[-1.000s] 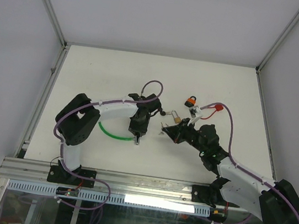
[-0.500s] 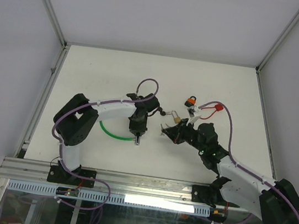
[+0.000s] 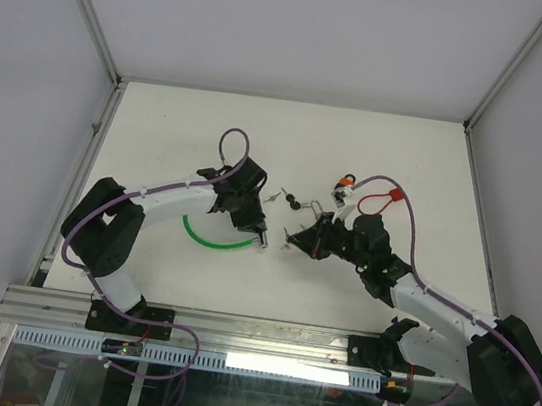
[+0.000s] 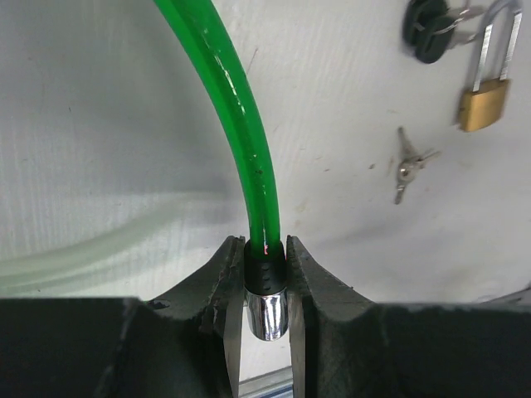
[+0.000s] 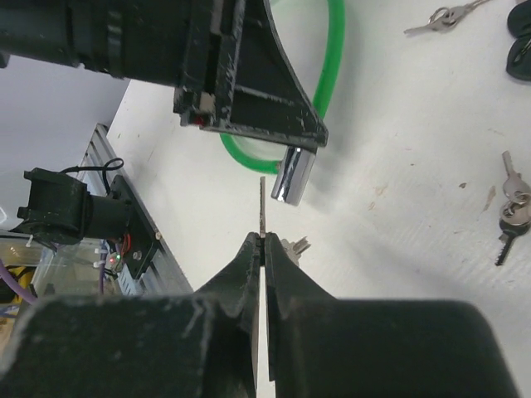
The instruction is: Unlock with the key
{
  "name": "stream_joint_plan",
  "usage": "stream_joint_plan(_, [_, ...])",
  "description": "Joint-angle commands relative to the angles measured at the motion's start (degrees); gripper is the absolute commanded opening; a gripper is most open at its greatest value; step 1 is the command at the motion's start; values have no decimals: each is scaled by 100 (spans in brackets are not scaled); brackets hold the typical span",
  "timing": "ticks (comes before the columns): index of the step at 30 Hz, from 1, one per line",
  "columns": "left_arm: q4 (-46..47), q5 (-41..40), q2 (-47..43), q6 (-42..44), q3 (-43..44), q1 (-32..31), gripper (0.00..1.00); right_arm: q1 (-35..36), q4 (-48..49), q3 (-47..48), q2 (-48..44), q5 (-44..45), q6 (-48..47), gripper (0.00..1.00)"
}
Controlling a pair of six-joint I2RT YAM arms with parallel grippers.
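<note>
A: How much of the key shows from the right wrist?

B: Only its thin edge. The head is buried between the fingers of the right gripper, and a toothed metal tip peeks out from behind one of them.

A: And the green cable?

B: In the left wrist view it runs off the top edge. Its steel end sits half inside the left gripper, so the end face cannot be seen. A pale band low in that view is blurred, possibly more hose.

A: The rest?

B: From above, the brass padlock and the key are small but can be made out. The black key heads are cut by the top edge.
</note>
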Motion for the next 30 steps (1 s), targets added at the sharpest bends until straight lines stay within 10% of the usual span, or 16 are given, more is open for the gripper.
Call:
stream_joint_plan(1, [1154, 599, -560, -586, -292, 247, 0, 41, -8, 385, 257, -386, 264, 0])
stream_joint_plan(30, [2047, 947, -1381, -747, -1020, 556, 0, 190, 1467, 375, 1917, -709, 1086, 0])
